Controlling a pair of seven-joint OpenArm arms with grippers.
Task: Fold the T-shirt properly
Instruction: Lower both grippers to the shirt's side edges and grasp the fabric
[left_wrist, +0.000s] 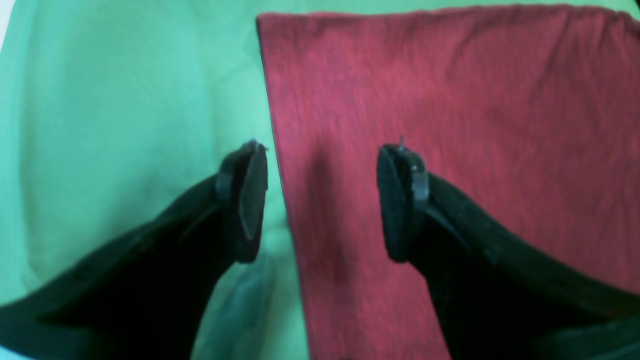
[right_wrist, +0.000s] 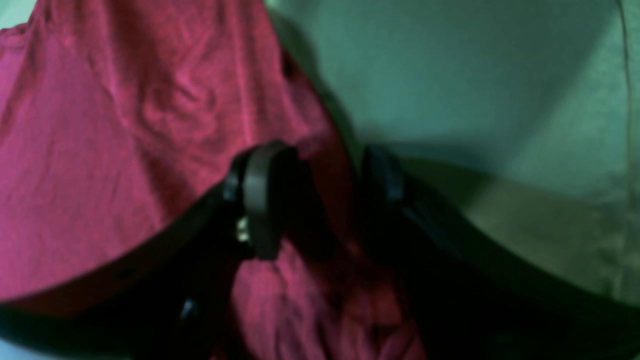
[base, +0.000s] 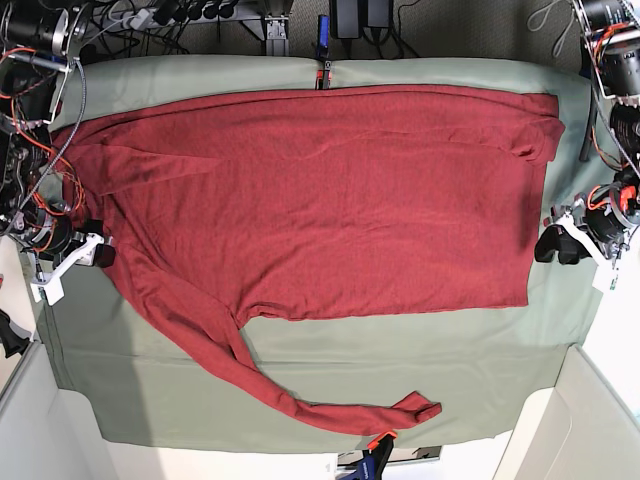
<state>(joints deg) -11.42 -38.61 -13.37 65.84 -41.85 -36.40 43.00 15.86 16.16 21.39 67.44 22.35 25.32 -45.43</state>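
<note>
T-shirt (base: 320, 200) spread flat across most of surface (base: 480, 380), dark red on pale green cloth; one long sleeve trails toward near edge, cuff near blue clamp (base: 372, 462). Left end effector (left_wrist: 322, 200) released, jaws wide, straddling shirt's straight side edge, one finger over cloth, other over shirt. Right end effector (right_wrist: 320, 200) open over bunched T-shirt fabric at opposite side.

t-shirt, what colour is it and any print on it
The T-shirt is dark red, slightly heathered, with no print; the base view shows it best.
</note>
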